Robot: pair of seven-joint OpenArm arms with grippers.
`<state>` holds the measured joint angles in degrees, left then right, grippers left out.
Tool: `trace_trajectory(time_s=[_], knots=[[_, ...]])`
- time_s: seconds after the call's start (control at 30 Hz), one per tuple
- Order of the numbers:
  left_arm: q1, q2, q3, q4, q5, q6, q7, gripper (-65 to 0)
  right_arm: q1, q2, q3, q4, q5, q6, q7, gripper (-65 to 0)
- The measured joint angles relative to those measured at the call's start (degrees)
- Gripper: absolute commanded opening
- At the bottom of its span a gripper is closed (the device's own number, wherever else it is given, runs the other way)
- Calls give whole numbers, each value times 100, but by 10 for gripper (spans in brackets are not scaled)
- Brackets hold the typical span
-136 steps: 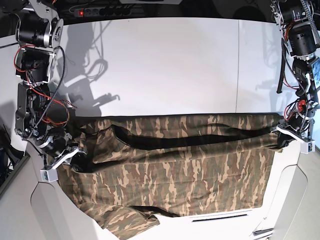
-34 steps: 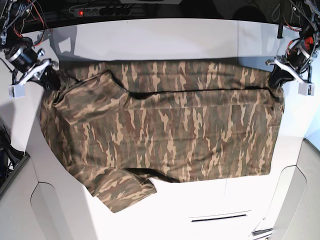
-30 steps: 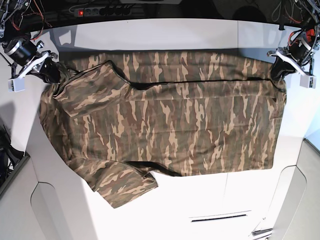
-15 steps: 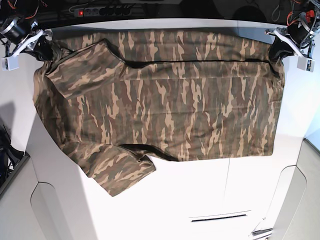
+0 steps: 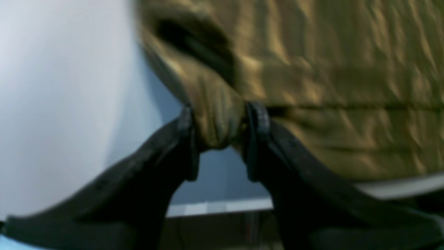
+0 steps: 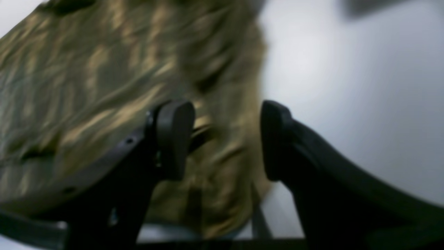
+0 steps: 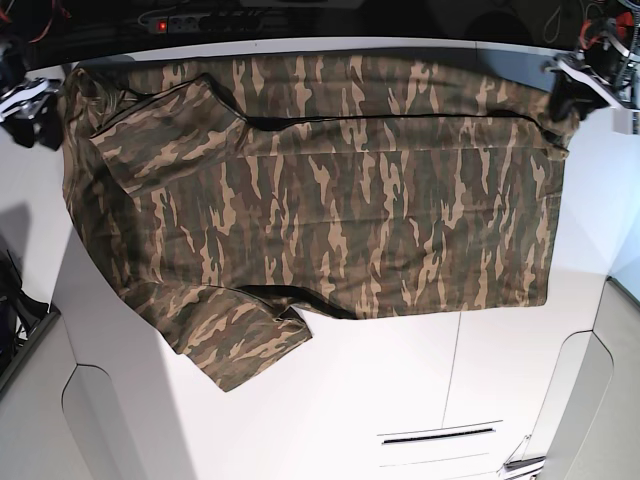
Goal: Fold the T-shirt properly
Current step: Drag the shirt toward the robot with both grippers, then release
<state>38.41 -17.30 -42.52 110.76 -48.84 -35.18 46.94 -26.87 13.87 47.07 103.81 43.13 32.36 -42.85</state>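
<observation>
Base view, T-shirt [image 7: 320, 190]: it lies spread flat on my white surface [image 7: 400, 400], its far edge along the back of the surface, one sleeve pointing toward the near left corner.
Base view, fold: a dark seam line runs across the upper part of the cloth, where one layer lies over another.
Base view, my left claw [image 7: 568, 95]: at the far right corner of the cloth, right at the hem; too small here to read how the jaws stand.
Base view, my right claw [image 7: 40, 112]: at the far left edge, just beside the shoulder end of the cloth; mostly cut off by the frame.
Base view, power strip [image 7: 205, 20]: behind the surface at the back, with a red light on it.
Left wrist view, my left claw [image 5: 218, 139]: the two dark fingers [image 5: 185, 146] stand a little apart with a bunched fold of the T-shirt [image 5: 312, 86] wedged between them, cloth touching both tips; blurred.
Left wrist view, surface [image 5: 62, 86]: white, to the left of the cloth.
Right wrist view, my right claw [image 6: 225, 139]: jaws clearly apart, the pads [image 6: 173, 135] not pressing anything; the picture is blurred.
Right wrist view, T-shirt [image 6: 86, 86]: it fills the left and middle, its edge showing in the gap between my fingers, behind them.
Right wrist view, surface [image 6: 347, 86]: bare white to the right of the cloth.
</observation>
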Motion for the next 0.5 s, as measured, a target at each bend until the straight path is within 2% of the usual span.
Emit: trace_trajectory(time_s=[0.13,0.23,0.43,0.5], knots=[[-448,-7,-610,4,-140,2,-33,-424,538,337,221,4,-164,-101,42,-329],[-629,-87,-824,7,-114,0,-48,-424,944,560,227,2,-313,-129,31,-329],[-1102,-308,-833,7,-92,-4,-127,-421,1803,697,46,-57,-417,-149,35,-329],[-1215,-367,-833,7,-70,0,-203,-375,2052,708,-125,-195,-385,-116,39,-329]])
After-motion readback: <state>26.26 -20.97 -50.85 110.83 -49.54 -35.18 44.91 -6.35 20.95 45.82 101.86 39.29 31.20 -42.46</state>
